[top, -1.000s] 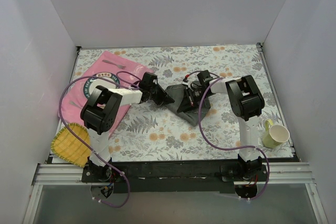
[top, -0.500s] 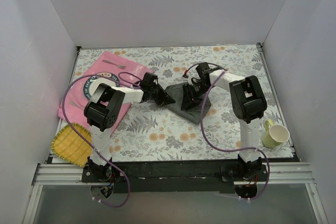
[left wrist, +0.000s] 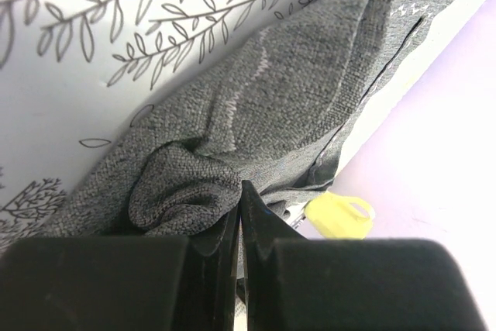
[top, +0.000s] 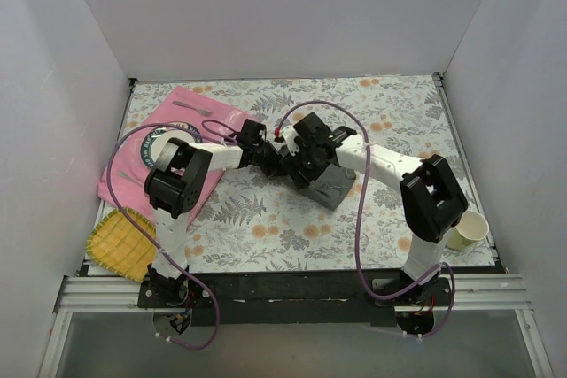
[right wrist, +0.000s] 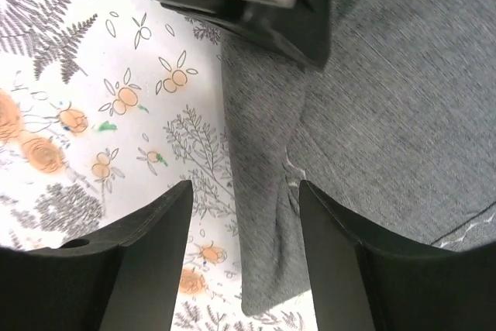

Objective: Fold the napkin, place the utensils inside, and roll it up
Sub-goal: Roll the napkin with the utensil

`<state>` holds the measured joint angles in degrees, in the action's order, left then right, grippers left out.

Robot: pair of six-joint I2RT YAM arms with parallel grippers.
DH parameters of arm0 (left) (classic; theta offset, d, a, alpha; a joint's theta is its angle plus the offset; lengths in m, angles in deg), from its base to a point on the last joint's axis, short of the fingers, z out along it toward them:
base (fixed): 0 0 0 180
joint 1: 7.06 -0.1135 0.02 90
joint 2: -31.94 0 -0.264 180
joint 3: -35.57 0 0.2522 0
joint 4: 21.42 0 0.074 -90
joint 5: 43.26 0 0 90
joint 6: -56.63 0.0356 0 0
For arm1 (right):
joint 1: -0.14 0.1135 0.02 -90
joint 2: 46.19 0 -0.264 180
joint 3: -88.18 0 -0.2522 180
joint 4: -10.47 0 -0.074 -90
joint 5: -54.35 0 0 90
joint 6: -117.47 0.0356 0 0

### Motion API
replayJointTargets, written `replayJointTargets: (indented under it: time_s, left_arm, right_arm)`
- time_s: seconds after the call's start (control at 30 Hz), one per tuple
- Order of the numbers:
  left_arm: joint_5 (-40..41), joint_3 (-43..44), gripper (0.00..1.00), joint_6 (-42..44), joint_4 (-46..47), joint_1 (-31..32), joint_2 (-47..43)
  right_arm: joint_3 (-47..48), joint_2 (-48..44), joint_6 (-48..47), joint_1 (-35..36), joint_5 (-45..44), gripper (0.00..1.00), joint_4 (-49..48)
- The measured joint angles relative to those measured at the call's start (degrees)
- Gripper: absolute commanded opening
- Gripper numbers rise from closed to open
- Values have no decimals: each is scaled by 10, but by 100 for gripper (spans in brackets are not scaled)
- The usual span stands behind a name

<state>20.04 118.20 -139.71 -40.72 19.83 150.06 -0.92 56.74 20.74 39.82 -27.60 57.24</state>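
Note:
The dark grey napkin (top: pixel 330 185) lies crumpled and partly folded on the flowered tablecloth at mid-table. My left gripper (top: pixel 276 164) is at its left corner. In the left wrist view the jaws (left wrist: pixel 242 188) are shut, with bunched napkin cloth (left wrist: pixel 294 91) pressed around their tips. My right gripper (top: pixel 298 165) hovers just right of the left one. It stands open (right wrist: pixel 244 187) astride the napkin's (right wrist: pixel 387 114) folded edge, gripping nothing. Silver utensils (top: pixel 190 108) lie on the pink placemat (top: pixel 213 112) at the far left.
A plate (top: pixel 159 143) rests on the placemat, partly under the left arm. A yellow woven dish (top: pixel 120 241) sits at the near left edge. A pale yellow cup (top: pixel 468 229) stands at the near right. White walls close in three sides.
My right gripper rose and turned beside the left one, and its jaws opened. The left gripper stayed shut at the napkin's corner.

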Motion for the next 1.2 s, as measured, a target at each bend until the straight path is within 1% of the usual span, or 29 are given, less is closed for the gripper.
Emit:
replayJointTargets:
  time_s: [0.1,0.23,0.4,0.47,0.5,0.53,0.6,0.63,0.7,0.73,0.83,0.97,1.0,1.2]
  left_arm:
    - [-11,6,1,0,-7,-3,5]
    - [-23,17,1,2,-22,-7,12]
    - [-35,27,1,7,-38,-12,17]
    - [-38,31,1,10,-44,-13,19]
    - [-40,34,1,12,-48,-14,21]
    - [-42,38,1,13,-52,-14,23]
    - [-44,47,1,18,-65,-15,25]
    - [-43,51,1,21,-72,-16,26]
    - [-42,63,1,29,-90,-16,30]
    - [-40,77,2,35,-107,-16,33]
    - [-9,112,4,59,-149,-17,37]
    - [43,152,13,90,-206,-23,37]
    - [54,160,13,94,-216,-24,37]
    - [100,182,18,104,-254,-35,30]
  right_arm:
    - [-2,15,-14,32,-50,65,-15]
    - [-9,41,-37,52,-109,64,-41]
    - [-26,52,-55,64,-140,59,-55]
    - [-38,53,-56,66,-143,56,-66]
    - [-45,53,-56,67,-144,53,-70]
    - [-50,53,-55,67,-143,46,-75]
    - [-50,54,-50,67,-138,36,-76]
    - [-50,55,-49,68,-136,24,-76]
    - [-50,56,-40,68,-132,17,-78]
    - [-49,56,-33,68,-130,7,-78]
    - [-39,62,-17,57,-104,1,-70]
    - [-28,71,10,37,-48,1,-69]
    - [-29,71,17,30,-30,1,-73]
    - [-69,71,85,-29,129,1,-144]
